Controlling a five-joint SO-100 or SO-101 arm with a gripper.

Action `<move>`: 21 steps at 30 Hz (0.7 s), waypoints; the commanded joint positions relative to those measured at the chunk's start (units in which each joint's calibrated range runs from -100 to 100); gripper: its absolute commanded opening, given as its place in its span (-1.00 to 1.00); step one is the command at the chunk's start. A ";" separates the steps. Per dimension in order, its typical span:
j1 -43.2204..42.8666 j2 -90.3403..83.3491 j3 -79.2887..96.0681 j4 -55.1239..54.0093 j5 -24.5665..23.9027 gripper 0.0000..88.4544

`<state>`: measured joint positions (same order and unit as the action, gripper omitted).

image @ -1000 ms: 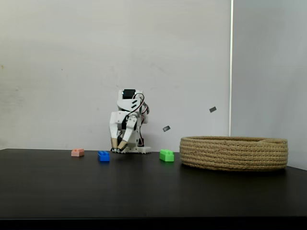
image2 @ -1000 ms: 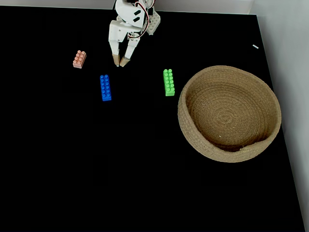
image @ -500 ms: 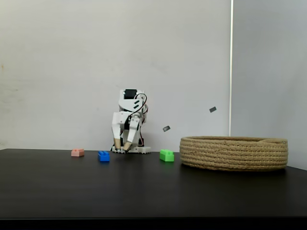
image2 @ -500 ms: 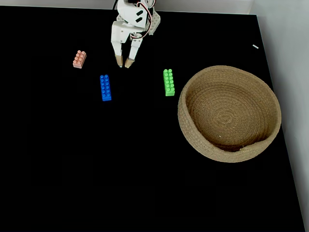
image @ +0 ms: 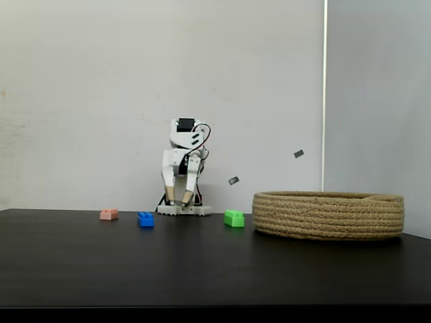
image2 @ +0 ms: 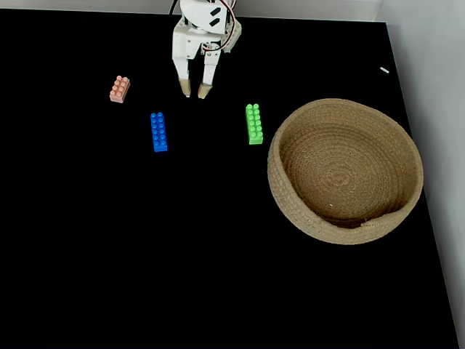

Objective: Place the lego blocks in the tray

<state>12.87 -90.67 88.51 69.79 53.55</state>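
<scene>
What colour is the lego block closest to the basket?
Bright green, clearest in the fixed view from above, beside the basket.

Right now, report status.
Gripper open, empty, above table. Three lego blocks on table, none in tray. Nothing in the way.

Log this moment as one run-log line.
gripper: open, empty, above table | pink brick, blue brick, green brick: on table, untouched | basket: empty | stage: before first pick

Salmon-pink brick point(image2: 120, 89), blue brick point(image2: 158, 131), bright green brick point(image2: 253, 123), tan coiled-rope tray point(image2: 290, 200), black table point(image2: 145, 254)
</scene>
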 commanded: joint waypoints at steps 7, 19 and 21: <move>-1.24 4.26 -8.48 -0.20 -0.20 -0.80; -3.39 7.35 -12.68 -0.11 -1.27 -0.77; -3.88 7.87 -13.23 -0.20 -1.42 -0.77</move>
<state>10.02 -83.72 79.76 69.79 52.38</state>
